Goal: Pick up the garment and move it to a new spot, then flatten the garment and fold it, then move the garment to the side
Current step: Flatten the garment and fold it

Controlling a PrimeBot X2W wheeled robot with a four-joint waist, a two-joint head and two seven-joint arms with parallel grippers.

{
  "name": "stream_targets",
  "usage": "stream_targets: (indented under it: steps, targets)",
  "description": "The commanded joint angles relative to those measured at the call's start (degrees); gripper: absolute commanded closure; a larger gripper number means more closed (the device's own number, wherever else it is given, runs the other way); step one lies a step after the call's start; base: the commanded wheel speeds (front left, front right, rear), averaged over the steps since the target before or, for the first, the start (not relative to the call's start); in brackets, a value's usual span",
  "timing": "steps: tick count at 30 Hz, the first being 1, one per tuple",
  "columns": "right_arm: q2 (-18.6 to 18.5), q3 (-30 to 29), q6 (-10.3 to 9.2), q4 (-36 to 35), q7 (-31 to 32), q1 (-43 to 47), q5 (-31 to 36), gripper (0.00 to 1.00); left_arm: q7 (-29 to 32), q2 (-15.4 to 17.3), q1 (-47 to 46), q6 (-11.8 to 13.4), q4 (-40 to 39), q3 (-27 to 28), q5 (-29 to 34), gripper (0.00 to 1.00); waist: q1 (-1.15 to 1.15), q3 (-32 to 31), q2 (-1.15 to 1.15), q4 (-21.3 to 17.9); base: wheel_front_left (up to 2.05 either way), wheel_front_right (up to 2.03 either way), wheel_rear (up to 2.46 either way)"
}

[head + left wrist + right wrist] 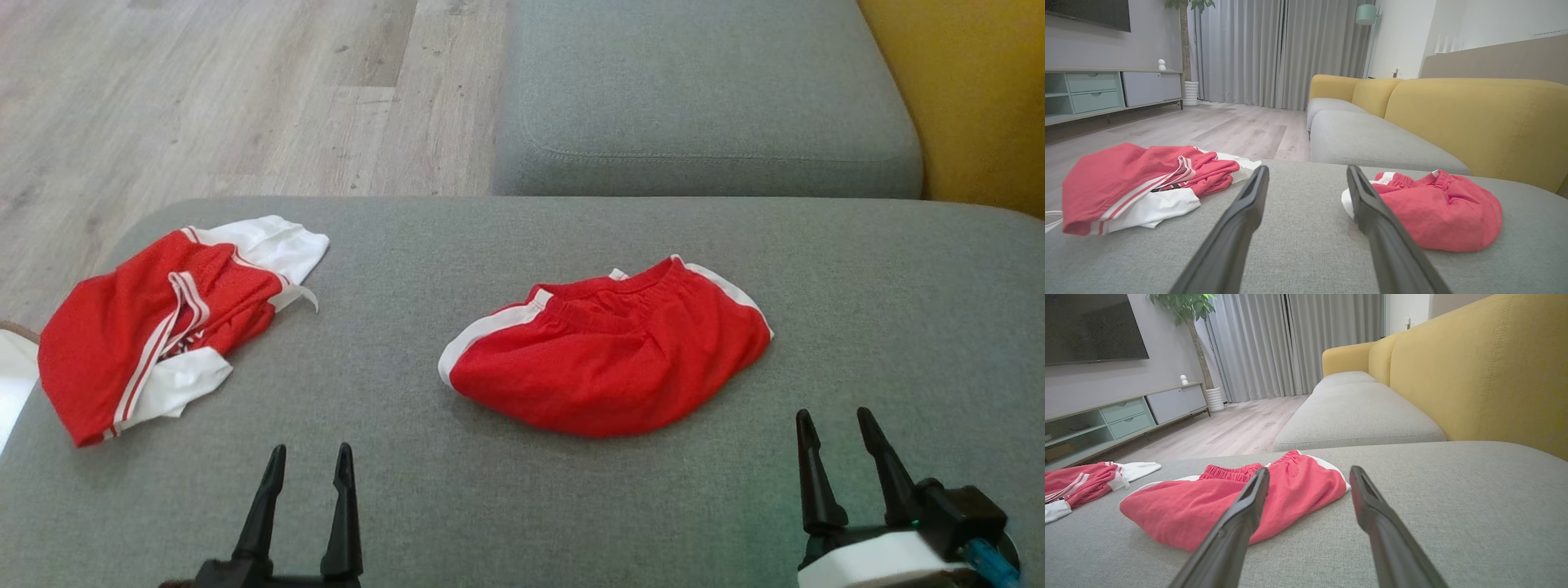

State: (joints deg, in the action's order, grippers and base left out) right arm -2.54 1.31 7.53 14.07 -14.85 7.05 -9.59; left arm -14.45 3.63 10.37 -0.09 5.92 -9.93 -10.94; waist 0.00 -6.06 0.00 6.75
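Head view: red shorts [608,359] lie bunched mid-way across the grey seat cushion [490,506], waistband on the far side. A red-and-white jersey [155,327] sits crumpled near the cushion's left edge, well apart from the shorts. Left gripper [312,447] at lower left, fingers spread, holding nothing. Right gripper [834,412] at lower right, likewise spread and empty, near the shorts but not touching.

Left wrist view: fingers parted over bare cushion; jersey to the left, shorts past the right finger.

Right wrist view: fingers parted, nothing between; shorts partly behind the left finger. Yellow backrest [1474,375] to the right.
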Motion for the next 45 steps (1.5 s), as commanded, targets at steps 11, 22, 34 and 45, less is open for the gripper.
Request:
stream_targets:
  steps: [11,22,34,45]
  targets:
    - [-0.3,1.5,-0.04,-1.8,-0.2,-2.1,0.3,0.0,-0.5,-0.7,-2.5,-0.3,-0.6,1.8,0.0,0.0,0.0,-0.1,0.0,-0.7,0.0,0.0,0.0]
    - [-0.3,2.1,-0.04,-2.4,-0.2,-2.0,0.8,0.0,-0.5,-0.7,-3.7,0.1,0.3,0.5,-0.8,0.0,0.0,1.0,0.0,-1.4,0.0,0.0,0.0]
    - [-0.3,3.9,-0.04,-4.6,-0.2,-4.5,4.3,0.0,2.9,-0.7,-21.9,-2.5,8.8,-6.3,-3.8,0.0,0.0,9.9,0.0,-3.8,0.0,0.0,0.0]
    - [-0.3,3.4,-0.04,-8.3,-0.2,-11.8,8.2,0.0,16.0,-0.8,-53.6,-3.6,19.1,-19.0,-12.3,0.0,0.0,24.1,0.0,-6.3,0.0,0.0,0.0]
